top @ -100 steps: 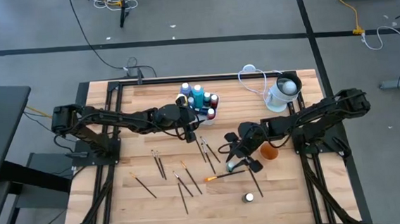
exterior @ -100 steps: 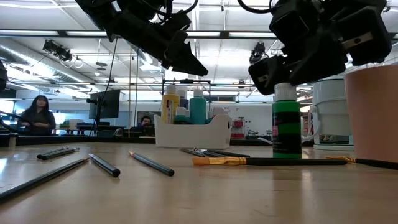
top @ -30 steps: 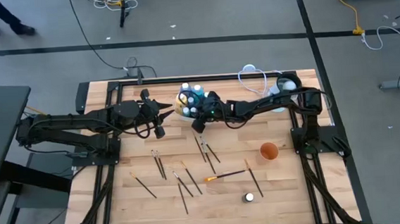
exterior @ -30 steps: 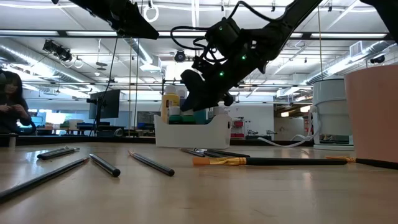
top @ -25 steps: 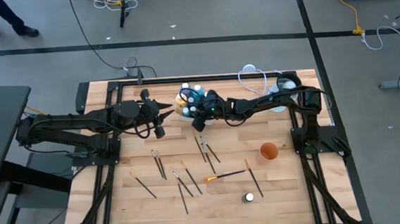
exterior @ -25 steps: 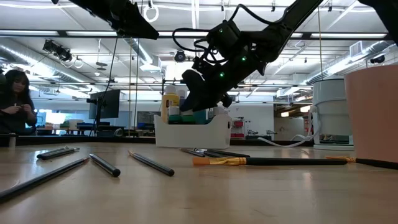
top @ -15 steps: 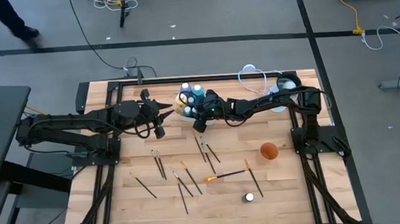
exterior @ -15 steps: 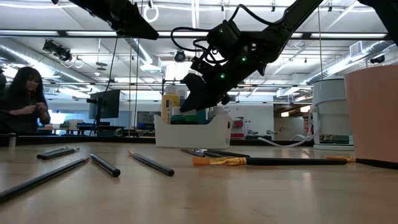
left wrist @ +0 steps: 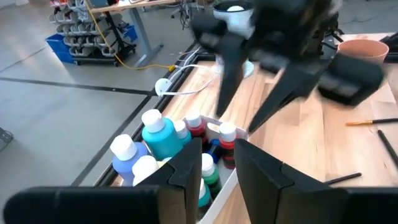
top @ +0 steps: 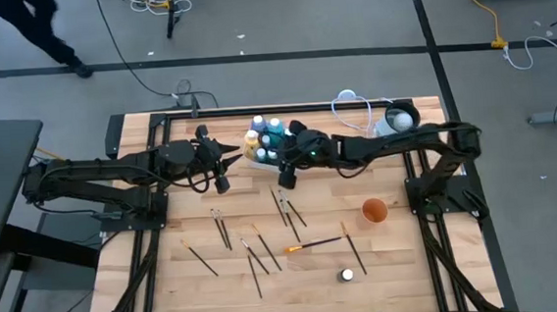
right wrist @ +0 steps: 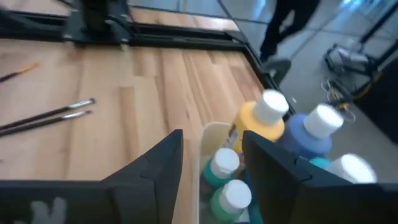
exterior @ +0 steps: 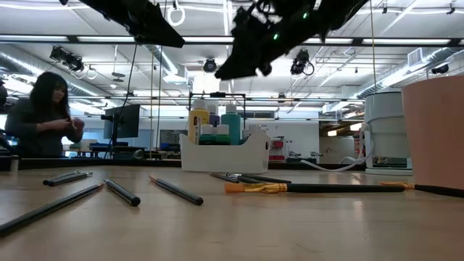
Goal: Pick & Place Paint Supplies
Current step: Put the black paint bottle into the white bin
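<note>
Paint bottles (right wrist: pixel 249 162) are standing packed in the white caddy (exterior: pixel 221 154) near the table's far edge, with nothing showing between the parted, released fingers (right wrist: pixel 155 165) of the right gripper (top: pixel 286 173) hanging just above it. Lifting straight up and clear of the white caps looks wise before swinging toward the brushes (top: pixel 256 253) lying loose on the wood — a sideways drag could be tipping a bottle. The left gripper (top: pixel 219 172) is waiting just beside the caddy, fingers (left wrist: pixel 186 171) slightly apart and empty. How many bottles the caddy is holding is hard to count — arms are covering part of it from above.
</note>
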